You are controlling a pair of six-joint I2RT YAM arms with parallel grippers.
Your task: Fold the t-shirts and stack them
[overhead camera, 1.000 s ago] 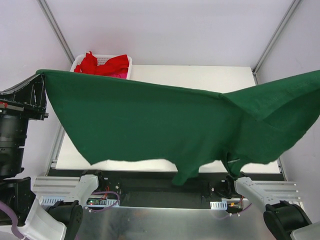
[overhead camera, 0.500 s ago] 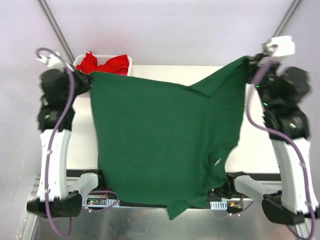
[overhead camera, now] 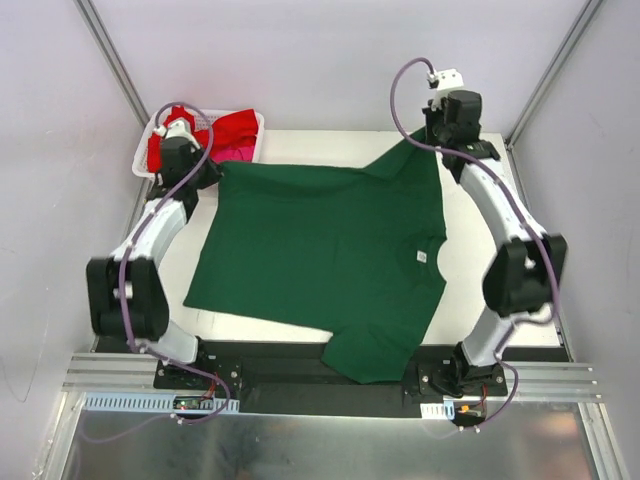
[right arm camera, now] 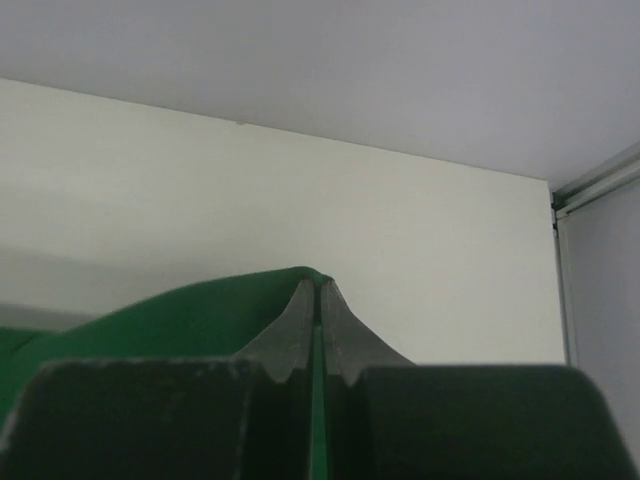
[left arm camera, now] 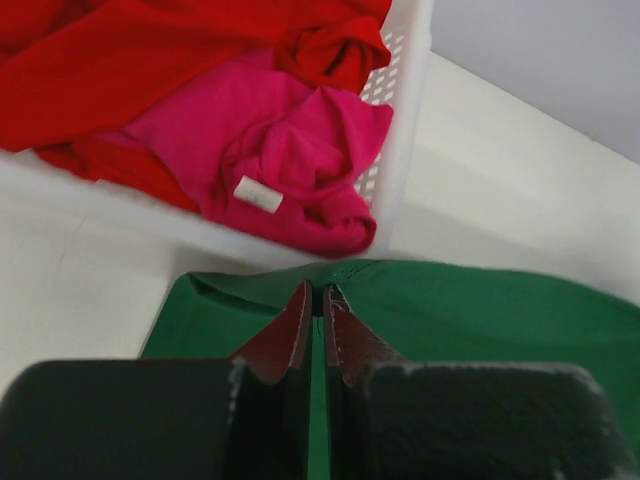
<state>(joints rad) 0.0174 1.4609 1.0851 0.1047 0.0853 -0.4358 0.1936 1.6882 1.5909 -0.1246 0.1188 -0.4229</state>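
Straight ahead of the left pincer [left arm camera: 319, 294], whose dark-red fingers are pressed together on a corner of the dark green cotton t-shirt [overhead camera: 320, 250], stands the white plastic mesh basket [left arm camera: 400, 130], its wall just beyond the fingertips. Inside it a crumpled magenta-pink tee [left arm camera: 290, 160] lies against that wall, with a bright red tee [left arm camera: 130, 60] heaped behind it. The pink one shows a small white tag [left arm camera: 258, 195] whose print is too small to read. To the right of the basket, bare white tabletop [left arm camera: 500, 150] runs on to the wall. The right pincer [right arm camera: 318, 290] is likewise clamped on a raised peak of the same green shirt, with open table ahead of it and a metal frame post [right arm camera: 600, 180] off to its right. Between the two pincers the shirt lies spread flat. Its white neck label [overhead camera: 421, 257] is unreadable, and one sleeve overhangs the table's near edge.
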